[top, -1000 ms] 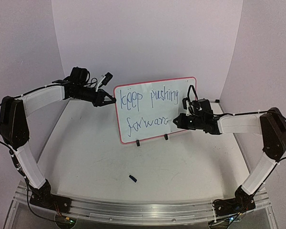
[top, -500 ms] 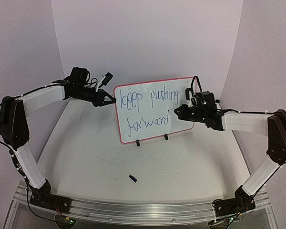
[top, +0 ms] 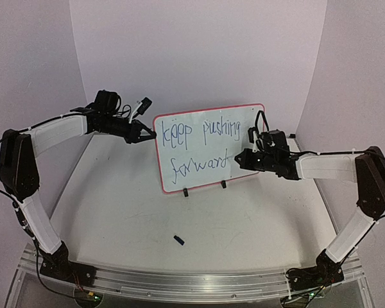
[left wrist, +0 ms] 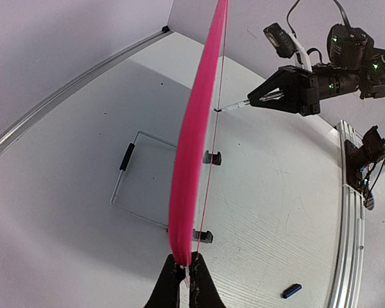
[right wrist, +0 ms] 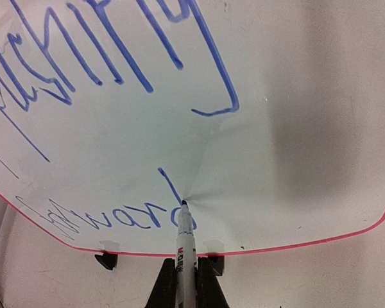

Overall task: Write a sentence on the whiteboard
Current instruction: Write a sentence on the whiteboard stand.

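Observation:
The whiteboard [top: 244,125], white with a red-pink rim, stands upright on two black clip feet at mid-table. Blue lettering on it, the sentence [top: 202,146], reads "keep pushing" above "forward". My left gripper [top: 149,136] is shut on the board's left edge; the left wrist view shows its fingers [left wrist: 202,282] pinching the pink rim [left wrist: 191,167]. My right gripper [top: 239,158] is shut on a white marker [right wrist: 186,256]. The marker tip touches the board at the stem of the last "d" [right wrist: 170,186]. The whiteboard fills the right wrist view [right wrist: 295,96].
A small dark blue marker cap [top: 178,240] lies on the table in front of the board; it also shows in the left wrist view [left wrist: 292,290]. A wire stand [left wrist: 125,186] props the board from behind. Grey walls enclose the table on three sides.

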